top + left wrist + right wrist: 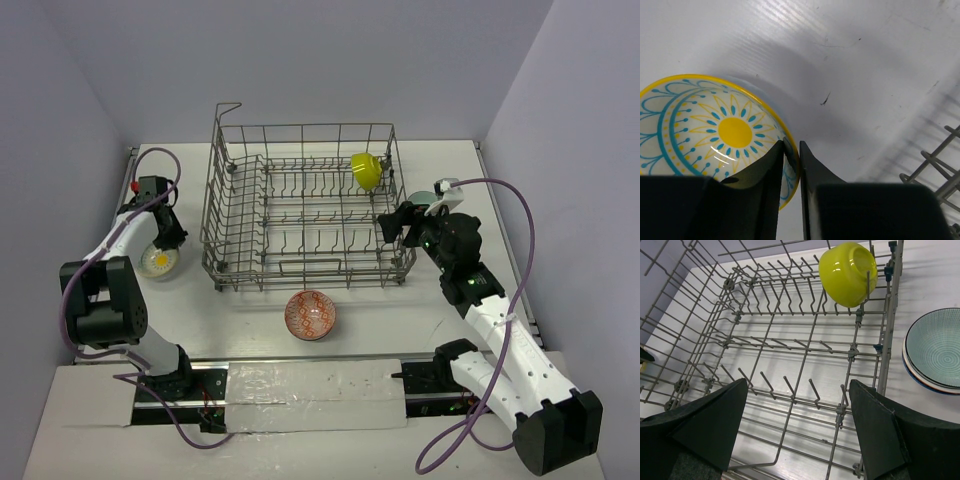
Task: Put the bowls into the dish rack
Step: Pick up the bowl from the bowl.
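**Yellow bowl [735, 132] being nipped at the rim, lime bowl [366, 170] sitting in the rack [300, 127]**

Over on the left of the table [400, 325], just beside the rack's left wall: the yellow bowl, upright, teal petals and a yellow sun painted inside. Down on its rim, the left gripper [791, 146], closing: one finger [765, 190] inside the bowl, the other outside, only the thin rim between them. Rack wires just showing at the edge of that wrist view.

Across to the rack now: big grey wire basket in the middle of the table, rows of upright prongs [796, 290], a raised loop [228, 107] at its far left corner. In the far right corner, the lime bowl, tipped on its side and propped among the prongs.

Over the near right corner of the rack, the right gripper [797, 385], jaws spread wide, gripping nothing, bare wire and prongs below between the two black fingers.

Just outside the right wall, on the table: a stack of bowls [935, 347], the top one teal with fine rings, a blue-edged one under it, close by the right gripper. Number in the stack: hard to tell.

And out front, on the near side of the rack, a red-and-white bowl [311, 314], upright, on its own, well apart from both grippers.
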`<action>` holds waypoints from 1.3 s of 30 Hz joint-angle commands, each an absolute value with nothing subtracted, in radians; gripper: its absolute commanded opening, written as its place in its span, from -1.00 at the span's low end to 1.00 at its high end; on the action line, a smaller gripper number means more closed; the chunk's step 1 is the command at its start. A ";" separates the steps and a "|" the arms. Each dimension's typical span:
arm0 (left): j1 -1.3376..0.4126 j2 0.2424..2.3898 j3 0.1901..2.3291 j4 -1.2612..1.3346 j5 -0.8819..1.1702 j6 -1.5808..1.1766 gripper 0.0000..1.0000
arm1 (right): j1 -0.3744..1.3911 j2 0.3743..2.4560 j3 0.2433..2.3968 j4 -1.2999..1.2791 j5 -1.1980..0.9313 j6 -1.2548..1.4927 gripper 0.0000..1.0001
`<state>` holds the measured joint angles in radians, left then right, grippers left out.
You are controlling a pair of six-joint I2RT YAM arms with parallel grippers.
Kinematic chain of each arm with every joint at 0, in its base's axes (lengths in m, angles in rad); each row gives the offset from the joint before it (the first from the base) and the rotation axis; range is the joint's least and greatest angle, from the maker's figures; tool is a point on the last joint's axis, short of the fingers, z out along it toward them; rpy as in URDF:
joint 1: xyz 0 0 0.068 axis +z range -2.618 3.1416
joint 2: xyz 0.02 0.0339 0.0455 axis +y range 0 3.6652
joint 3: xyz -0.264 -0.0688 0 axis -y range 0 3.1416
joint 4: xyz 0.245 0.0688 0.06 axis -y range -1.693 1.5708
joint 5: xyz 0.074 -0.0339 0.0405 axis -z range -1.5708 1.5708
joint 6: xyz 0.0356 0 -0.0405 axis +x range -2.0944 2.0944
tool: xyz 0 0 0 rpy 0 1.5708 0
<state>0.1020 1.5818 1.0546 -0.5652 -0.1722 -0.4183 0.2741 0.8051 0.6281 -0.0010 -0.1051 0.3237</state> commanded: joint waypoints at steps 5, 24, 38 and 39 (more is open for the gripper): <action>0.071 1.552 1.134 -0.571 -0.143 -0.416 -0.60 | 0.270 0.810 0.652 0.021 -0.094 0.313 0.79; 0.011 1.534 1.210 -0.621 -0.184 -0.414 -0.71 | 0.270 0.821 0.650 0.023 -0.095 0.314 0.79; -0.025 1.480 1.299 -0.706 -0.256 -0.388 -0.78 | 0.270 0.824 0.652 0.025 -0.097 0.314 0.79; -0.023 1.477 1.298 -0.707 -0.261 -0.382 -0.81 | 0.268 0.825 0.652 0.023 -0.097 0.313 0.79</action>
